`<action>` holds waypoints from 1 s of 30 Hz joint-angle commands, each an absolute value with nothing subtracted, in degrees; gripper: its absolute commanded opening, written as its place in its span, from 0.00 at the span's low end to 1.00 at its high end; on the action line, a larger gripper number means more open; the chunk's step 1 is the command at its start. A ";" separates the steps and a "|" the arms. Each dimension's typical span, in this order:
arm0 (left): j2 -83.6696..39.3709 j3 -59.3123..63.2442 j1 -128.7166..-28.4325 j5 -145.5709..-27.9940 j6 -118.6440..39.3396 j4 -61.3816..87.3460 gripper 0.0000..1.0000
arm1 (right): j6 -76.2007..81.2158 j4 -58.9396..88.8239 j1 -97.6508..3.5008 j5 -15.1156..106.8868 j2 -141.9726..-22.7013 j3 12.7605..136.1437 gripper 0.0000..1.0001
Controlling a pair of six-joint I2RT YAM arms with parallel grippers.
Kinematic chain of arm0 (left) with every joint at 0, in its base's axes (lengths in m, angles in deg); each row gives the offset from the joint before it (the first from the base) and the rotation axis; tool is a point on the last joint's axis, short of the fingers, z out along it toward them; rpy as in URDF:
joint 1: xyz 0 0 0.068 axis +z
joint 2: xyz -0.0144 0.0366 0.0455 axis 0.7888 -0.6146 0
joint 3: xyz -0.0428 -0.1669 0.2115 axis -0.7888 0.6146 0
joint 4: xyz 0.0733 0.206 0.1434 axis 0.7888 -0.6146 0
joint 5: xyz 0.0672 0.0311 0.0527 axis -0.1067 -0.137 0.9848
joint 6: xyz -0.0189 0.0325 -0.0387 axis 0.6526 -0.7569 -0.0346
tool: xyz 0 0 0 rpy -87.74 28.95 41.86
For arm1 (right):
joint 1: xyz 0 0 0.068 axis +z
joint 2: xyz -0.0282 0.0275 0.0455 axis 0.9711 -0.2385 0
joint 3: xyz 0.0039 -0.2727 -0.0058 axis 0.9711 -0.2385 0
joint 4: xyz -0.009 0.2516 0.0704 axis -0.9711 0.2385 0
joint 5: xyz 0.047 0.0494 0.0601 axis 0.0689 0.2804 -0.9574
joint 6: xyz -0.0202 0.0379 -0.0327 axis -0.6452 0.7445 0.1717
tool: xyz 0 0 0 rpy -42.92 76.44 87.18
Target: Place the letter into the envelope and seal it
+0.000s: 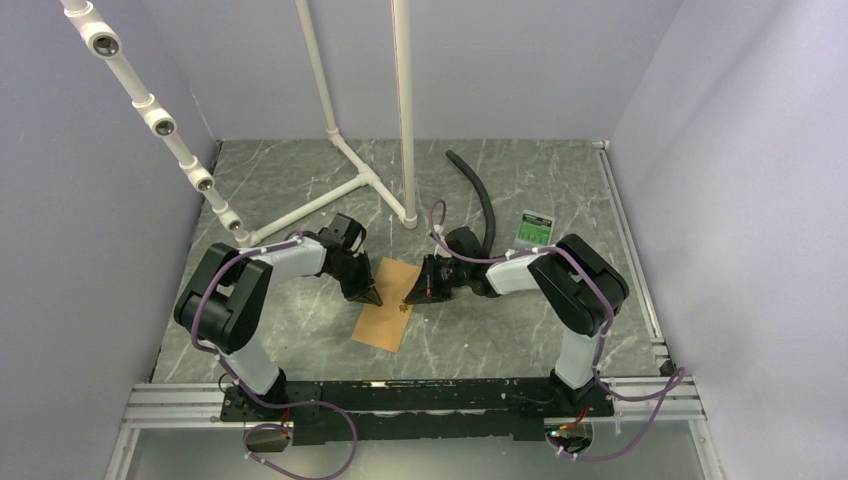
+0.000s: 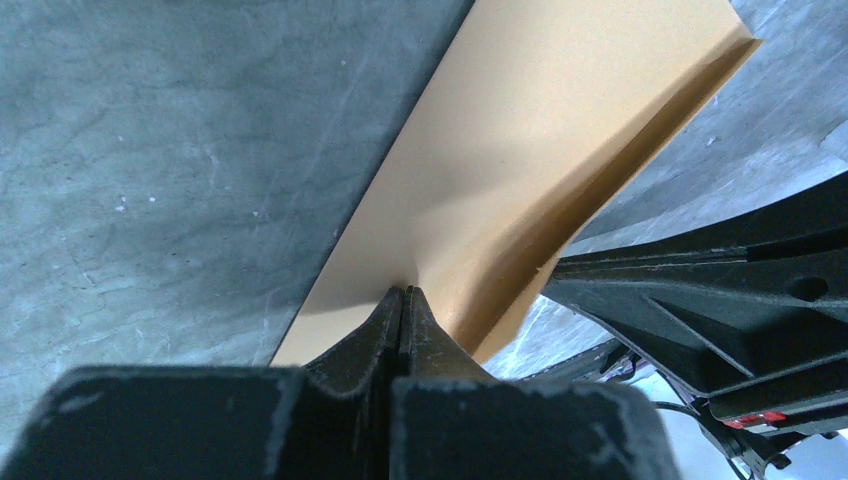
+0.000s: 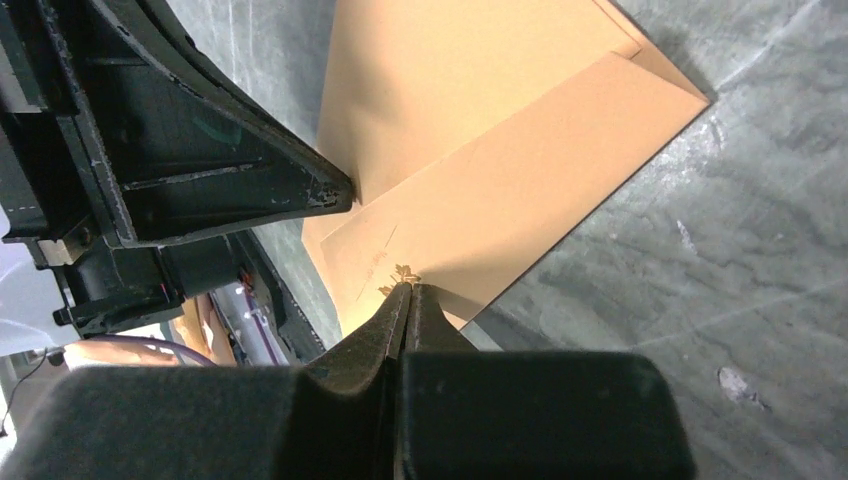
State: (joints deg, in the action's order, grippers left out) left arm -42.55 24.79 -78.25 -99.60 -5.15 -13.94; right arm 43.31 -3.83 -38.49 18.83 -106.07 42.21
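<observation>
The left gripper point(image 1: 371, 297) and right gripper point(image 1: 412, 297) meet tip-down on the flat-lying kraft envelope point(image 1: 383, 325). A black hose point(image 1: 482, 200) and green packet point(image 1: 536, 227) lie well behind, no obstacle.

Left wrist: jaws closed, tips pressing down on the envelope.

Right wrist: jaws closed, tips touching its folded edge.

The letter is unseen, probably inside; sealing likely needs pressing along that fold.

A lab rig: lilac partition walls point(image 1: 700, 100), white pipe frame point(image 1: 404, 110).

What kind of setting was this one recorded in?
Probably a lab robot test cell: plain lavender walls enclose a marbled tabletop, a white PVC pipe frame stands at the back, and the left arm and right arm sit on an aluminium rail.
</observation>
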 commanded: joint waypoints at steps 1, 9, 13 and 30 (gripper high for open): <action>-42.94 26.55 -78.71 -95.80 -6.34 -15.17 0.02 | 42.15 -6.91 -37.93 16.71 -107.89 44.93 0.00; -42.05 25.41 -78.66 -97.10 -8.58 -15.32 0.03 | 43.72 -9.04 -37.53 15.43 -110.76 45.30 0.00; -42.25 25.26 -78.71 -96.43 -9.50 -15.90 0.03 | 44.41 -10.44 -36.98 14.05 -112.66 46.05 0.00; -43.79 26.96 -78.71 -93.72 -8.26 -18.47 0.03 | 50.49 -15.45 -35.39 16.38 -117.74 45.65 0.00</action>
